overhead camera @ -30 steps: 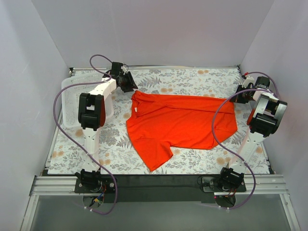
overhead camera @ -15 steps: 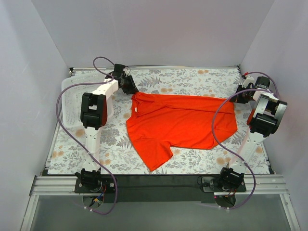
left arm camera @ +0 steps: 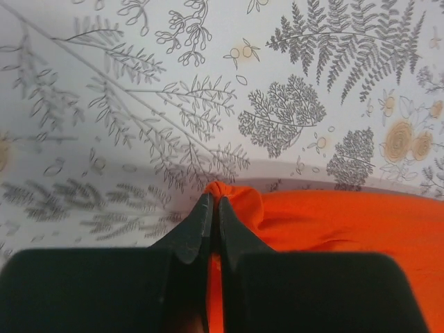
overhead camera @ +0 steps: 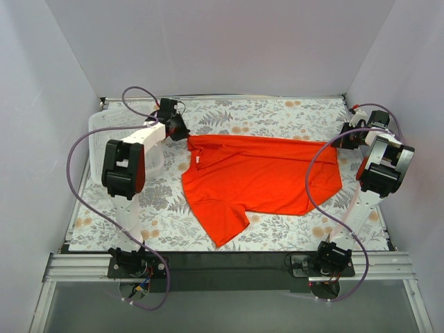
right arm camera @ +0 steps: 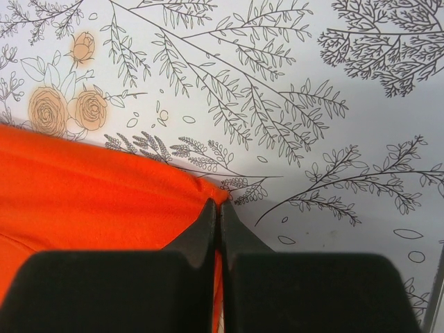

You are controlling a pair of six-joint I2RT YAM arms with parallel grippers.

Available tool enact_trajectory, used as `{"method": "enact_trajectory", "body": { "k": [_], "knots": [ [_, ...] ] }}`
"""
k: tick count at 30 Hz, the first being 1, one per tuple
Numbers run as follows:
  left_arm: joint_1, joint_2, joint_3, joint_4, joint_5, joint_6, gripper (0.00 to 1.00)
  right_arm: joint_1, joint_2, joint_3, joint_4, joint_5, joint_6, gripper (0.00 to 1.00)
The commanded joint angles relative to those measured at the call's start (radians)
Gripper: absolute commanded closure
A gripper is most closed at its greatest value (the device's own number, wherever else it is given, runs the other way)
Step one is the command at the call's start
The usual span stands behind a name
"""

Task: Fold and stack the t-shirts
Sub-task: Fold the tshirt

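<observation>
Orange-red t-shirt (overhead camera: pixel 263 177), long axis left-right, collar leftward, far corners in clamped left claw (left arm camera: pixel 214 202), right claw (right arm camera: pixel 216 205).

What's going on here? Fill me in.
Two robot arms are working on one orange t-shirt spread out on the table. The left gripper is shut on its far left corner, and the right gripper is shut on its far right corner. A white basket sits at the table's left edge.

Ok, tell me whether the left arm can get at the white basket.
Probably: the white basket lies close by the arm, nothing between. But the left gripper is shut on a corner of the orange t-shirt.
</observation>
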Motion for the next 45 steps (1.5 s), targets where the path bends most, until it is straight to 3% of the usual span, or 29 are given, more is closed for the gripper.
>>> {"method": "enact_trajectory", "body": {
  "k": [1,7,10,11,12,14,16,20,25,28,29,31,32,34,38,45],
  "knots": [
    [0.008,-0.196,-0.117,0.141,-0.188,-0.067,1.00,-0.040,0.022,0.019,0.015,0.038,0.010,0.99],
    [0.035,-0.200,-0.148,0.154,-0.124,-0.114,1.00,-0.041,0.014,0.016,0.017,0.033,0.005,0.99],
    [0.046,-0.141,-0.094,0.133,-0.009,-0.091,1.00,-0.043,0.014,0.014,0.017,0.030,0.004,0.99],
    [0.048,-0.131,-0.072,0.125,0.005,-0.089,0.98,-0.043,0.014,0.013,0.017,0.029,0.004,0.99],
    [0.048,-0.120,-0.059,0.119,0.011,-0.083,0.86,-0.043,0.014,0.013,0.017,0.024,0.004,0.99],
    [0.049,-0.105,-0.042,0.109,0.005,-0.078,0.74,-0.043,0.014,0.013,0.017,0.024,0.002,0.99],
    [0.049,-0.097,-0.030,0.102,-0.018,-0.066,0.69,-0.043,0.014,0.011,0.017,0.021,0.001,0.99],
    [0.051,-0.117,-0.001,0.093,-0.044,-0.040,0.64,-0.043,0.015,0.013,0.017,0.018,-0.002,0.99],
    [0.048,-0.183,-0.050,0.160,0.171,0.017,0.64,-0.043,0.013,0.013,0.015,-0.006,-0.014,0.99],
    [0.019,-0.222,-0.103,0.178,0.342,0.072,0.62,-0.043,-0.010,-0.001,0.015,-0.043,-0.037,0.84],
    [-0.015,-0.233,-0.117,0.183,0.374,0.151,0.60,-0.043,-0.016,-0.004,0.015,-0.054,-0.045,0.73],
    [-0.056,-0.243,-0.133,0.151,0.396,0.231,0.59,-0.043,-0.044,-0.013,0.015,-0.086,-0.070,0.60],
    [-0.098,-0.239,-0.130,0.134,0.401,0.315,0.58,-0.043,-0.054,-0.024,0.015,-0.095,-0.076,0.50],
    [-0.138,-0.233,-0.139,0.103,0.350,0.388,0.56,-0.043,-0.102,-0.047,0.015,-0.140,-0.120,0.39],
    [-0.194,-0.242,-0.177,0.111,0.243,0.439,0.55,-0.041,-0.197,-0.108,0.014,-0.204,-0.204,0.06],
    [-0.199,-0.448,-0.347,0.157,0.017,0.396,0.54,0.008,-0.324,-0.151,-0.055,-0.192,-0.358,0.02]
  ]
}}
